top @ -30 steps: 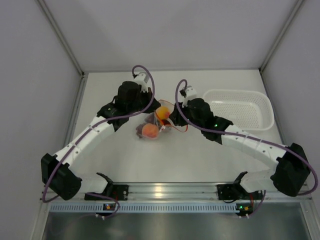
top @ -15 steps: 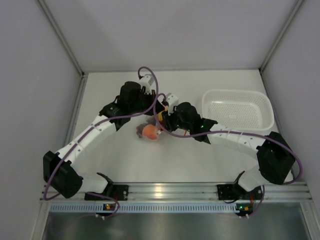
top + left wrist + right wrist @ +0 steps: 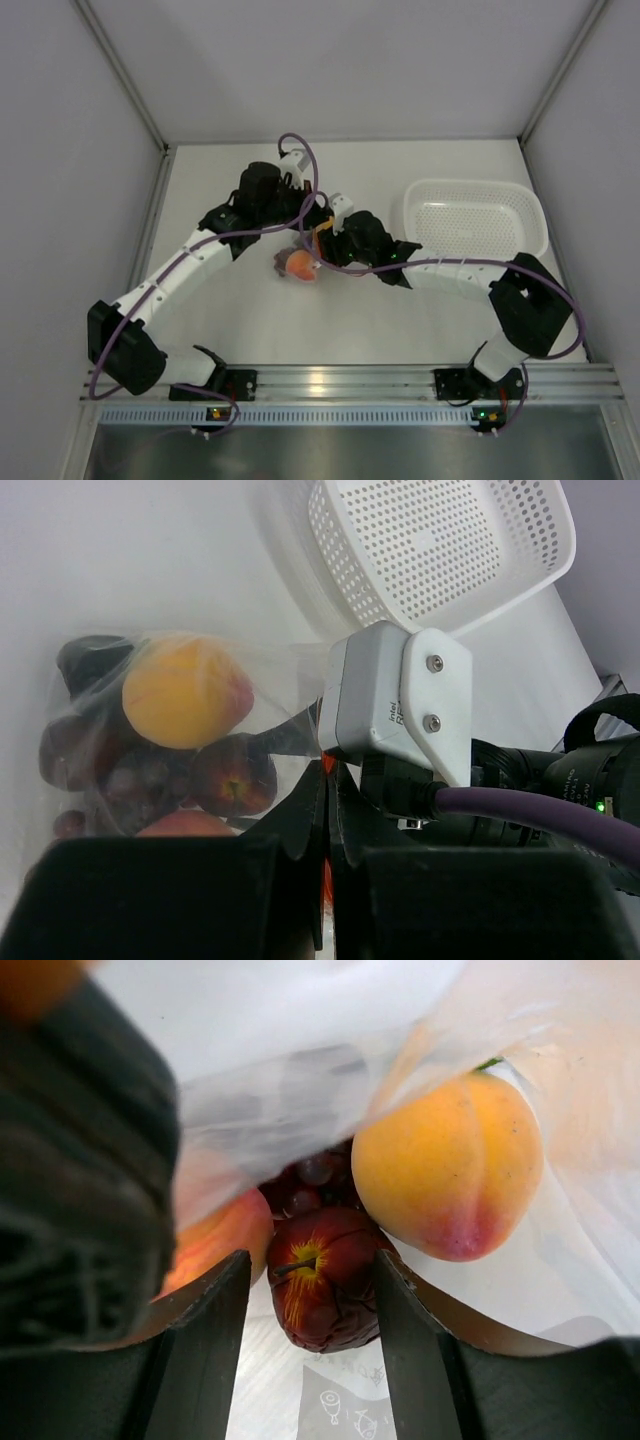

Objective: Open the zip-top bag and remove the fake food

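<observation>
We log the zip-top bag (image 3: 278, 678) at ctr of counter (image 3: 260, 320), between both wrists. Long axis approx. far-near: zip strip (image 3: 324, 768) end up, filled end on the counter toward the arm bases. From top, the bag mouth is hidden by the wrists.

Inside: yellow-orange peach (image 3: 450, 1165), orange-red peach (image 3: 220, 1240), grapes (image 3: 312, 1172), dark red apple (image 3: 320, 1290).

Left fingers (image 3: 200, 900) pressed together on the strip. Right fingers (image 3: 200, 1350) spread, flanking the apple; we can't tell contact.

White perforated basket (image 3: 476, 215) sits to the right, well apart.
</observation>
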`<state>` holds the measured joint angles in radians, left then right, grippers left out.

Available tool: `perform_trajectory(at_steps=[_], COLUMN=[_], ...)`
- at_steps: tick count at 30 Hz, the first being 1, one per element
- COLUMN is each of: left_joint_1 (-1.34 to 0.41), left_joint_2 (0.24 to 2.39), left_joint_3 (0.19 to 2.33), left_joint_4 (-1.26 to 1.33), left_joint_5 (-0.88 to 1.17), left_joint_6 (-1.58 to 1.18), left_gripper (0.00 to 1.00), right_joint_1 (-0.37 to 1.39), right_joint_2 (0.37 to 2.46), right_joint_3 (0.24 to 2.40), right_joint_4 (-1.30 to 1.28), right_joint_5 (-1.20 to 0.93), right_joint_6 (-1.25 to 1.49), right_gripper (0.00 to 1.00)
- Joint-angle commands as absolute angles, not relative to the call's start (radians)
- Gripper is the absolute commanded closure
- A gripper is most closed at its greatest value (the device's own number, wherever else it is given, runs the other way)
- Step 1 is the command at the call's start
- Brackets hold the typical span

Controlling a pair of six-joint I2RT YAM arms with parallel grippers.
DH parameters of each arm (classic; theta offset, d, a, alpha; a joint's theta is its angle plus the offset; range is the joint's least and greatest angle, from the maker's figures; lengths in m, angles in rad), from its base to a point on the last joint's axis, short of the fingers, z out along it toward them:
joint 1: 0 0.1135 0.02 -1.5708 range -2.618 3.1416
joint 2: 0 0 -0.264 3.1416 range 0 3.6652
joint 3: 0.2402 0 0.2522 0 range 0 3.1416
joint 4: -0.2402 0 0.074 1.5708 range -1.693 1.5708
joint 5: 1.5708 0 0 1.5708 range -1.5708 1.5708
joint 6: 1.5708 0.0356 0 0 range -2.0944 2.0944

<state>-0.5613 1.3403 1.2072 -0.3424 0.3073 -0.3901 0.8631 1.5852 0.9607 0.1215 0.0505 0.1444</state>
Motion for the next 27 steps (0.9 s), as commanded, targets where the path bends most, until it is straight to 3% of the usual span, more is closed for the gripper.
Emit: perform_trajectory(at_steps=[1,14,27], left_joint_1=[-0.578,-0.578,-0.578], left_joint_2=[1.348,1.345,1.371], left_joint_3=[1.213,1.157,1.123], left_joint_4=[-0.278,-0.276,-0.276], left_joint_5=[0.376,0.244,0.236], left_joint_6=[-0.380,-0.416,-0.423], left_gripper=[1.00,1.00,1.00], right_joint_1=[0.862,0.857,0.857], right_joint_2=[1.604,1.654,1.738], right_joint_3=[0.934,0.862,0.861], right_joint_4=[0.201,0.275,0.322], right_joint_5=[0.069,0.207,0.109], right_joint_6=[0.184,0.324,0.356], right_gripper=[0.46,0.45,0.35])
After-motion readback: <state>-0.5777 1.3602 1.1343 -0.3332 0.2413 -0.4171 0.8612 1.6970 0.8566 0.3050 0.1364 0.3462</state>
